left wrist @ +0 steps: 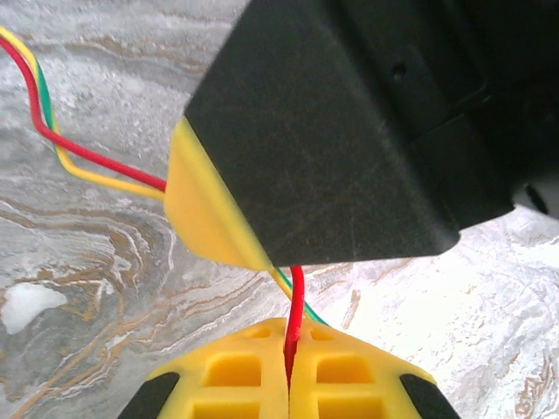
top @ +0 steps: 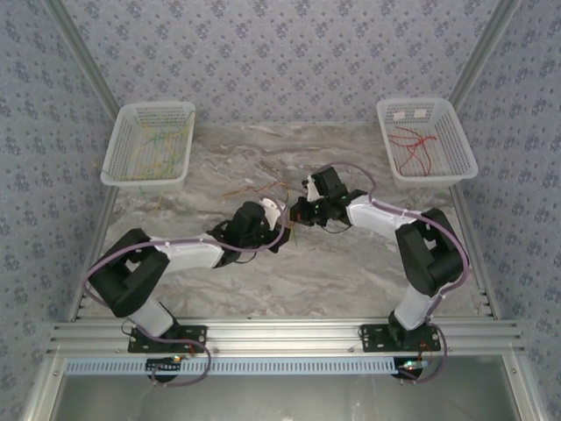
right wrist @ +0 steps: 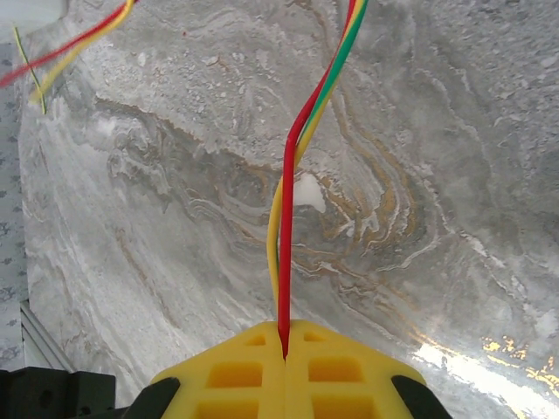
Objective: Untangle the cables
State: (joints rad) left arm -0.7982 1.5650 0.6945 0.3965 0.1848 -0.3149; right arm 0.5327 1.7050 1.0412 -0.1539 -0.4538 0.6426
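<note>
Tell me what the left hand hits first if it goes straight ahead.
The right hand's black-and-yellow finger, right ahead of the left hand, which is shut on the red cable. Depth is unclear, but it looks close.

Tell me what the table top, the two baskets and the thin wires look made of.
The table top: marble-look, probably a printed laminate or sheet; grey-tan veining, slight sheen. The left basket and right basket: white molded plastic, by the perforated lattice walls. The cables: likely plastic-insulated wire; smooth, glossy red, yellow, green jackets.
</note>
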